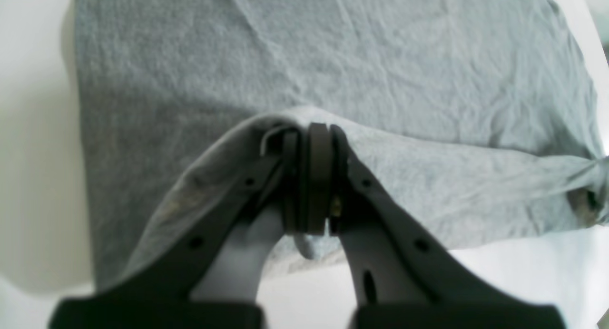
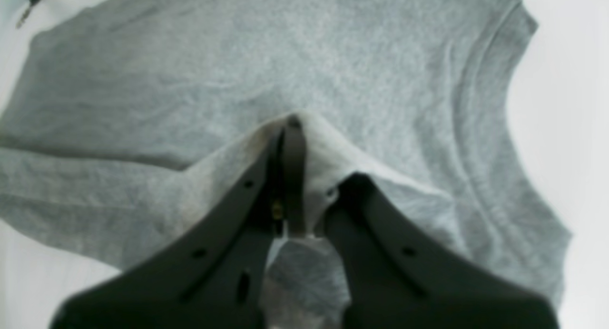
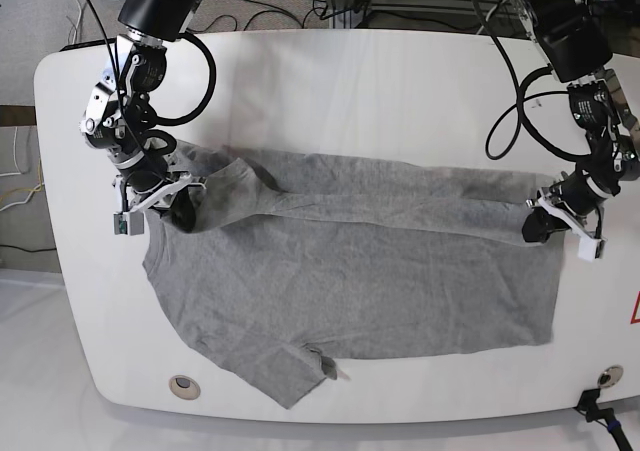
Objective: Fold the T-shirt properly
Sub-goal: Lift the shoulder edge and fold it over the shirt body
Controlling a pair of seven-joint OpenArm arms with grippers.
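The heather-grey T-shirt lies stretched left to right across the white table, collar end toward the left in the base view. Its far long edge is raised into a taut ridge between both grippers. My right gripper is shut on the fabric at the shoulder end, and in its wrist view the fingertips pinch a peak of T-shirt. My left gripper is shut on the hem end; its wrist view shows the pads closed over a fold of T-shirt. One sleeve lies flat near the front edge.
Two round holes sit in the table's front corners. Black cables run behind the far edge. The shirt's lower half lies close to the table's front edge. Bare white table lies beyond the shirt.
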